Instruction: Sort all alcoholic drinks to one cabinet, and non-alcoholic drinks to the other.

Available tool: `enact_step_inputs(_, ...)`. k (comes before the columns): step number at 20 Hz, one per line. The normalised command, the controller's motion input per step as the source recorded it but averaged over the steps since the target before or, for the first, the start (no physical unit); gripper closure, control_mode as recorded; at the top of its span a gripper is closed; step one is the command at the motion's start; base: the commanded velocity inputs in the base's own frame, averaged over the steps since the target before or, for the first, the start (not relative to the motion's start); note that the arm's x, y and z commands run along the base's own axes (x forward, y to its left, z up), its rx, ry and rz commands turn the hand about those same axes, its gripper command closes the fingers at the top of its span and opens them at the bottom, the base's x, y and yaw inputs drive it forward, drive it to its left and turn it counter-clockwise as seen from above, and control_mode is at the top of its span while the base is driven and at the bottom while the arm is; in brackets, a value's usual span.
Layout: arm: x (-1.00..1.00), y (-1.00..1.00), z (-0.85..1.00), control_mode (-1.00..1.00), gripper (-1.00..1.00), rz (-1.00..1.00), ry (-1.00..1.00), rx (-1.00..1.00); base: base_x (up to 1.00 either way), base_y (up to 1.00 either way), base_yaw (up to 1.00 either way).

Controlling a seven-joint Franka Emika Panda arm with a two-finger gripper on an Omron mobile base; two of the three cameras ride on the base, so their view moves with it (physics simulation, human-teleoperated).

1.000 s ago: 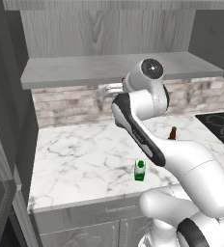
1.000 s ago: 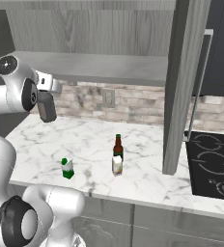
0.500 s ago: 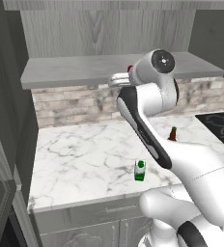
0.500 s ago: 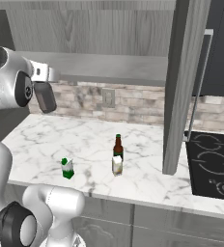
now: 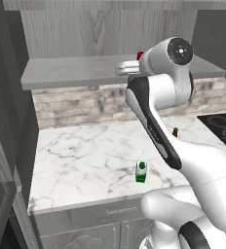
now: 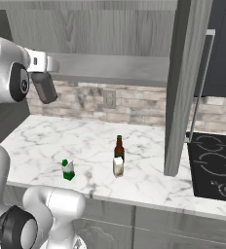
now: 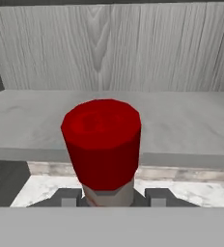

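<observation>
Currently the wide cabinet (image 5: 110,29) is the target: arm (image 5: 159,92) is raised to shelf height, and the jaws look to be grasping the red-capped bottle (image 7: 103,144) low on its neck, a finger on either side, though contact itself is hidden.

Risks, by my read:
- Shelf (image 5: 76,70) front edge sits level with the cap in the hand view. Pushing in at this height could knock the bottle's body against the lip.
- The hold is close under the cap, so a bump may tilt or slip the glass.

Left on the tabletop (image 6: 90,141): brown bottle (image 6: 119,148) touching the cream carton (image 6: 118,167), green carton (image 6: 68,169) well apart to the left.

Versus half a second ago: arm has risen higher and drawn back, away from the shelf. Tabletop items unchanged.
</observation>
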Motion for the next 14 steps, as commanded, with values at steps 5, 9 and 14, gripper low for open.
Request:
enact_step_inputs(5, -0.11, -0.1, 0.35, -1.0, 1.0, 0.0, -0.1, -0.01, 0.0, 0.0, 0.0)
enact_step_inputs(9, -0.05, -0.09, 0.32, -1.0, 1.0, 0.0, -0.1, -0.01, 0.0, 0.0, 0.0)
enact_step_inputs(14, 0.0, -0.07, 0.2, -1.0, 1.0, 0.0, -0.09, -0.01, 0.0, 0.0, 0.0)
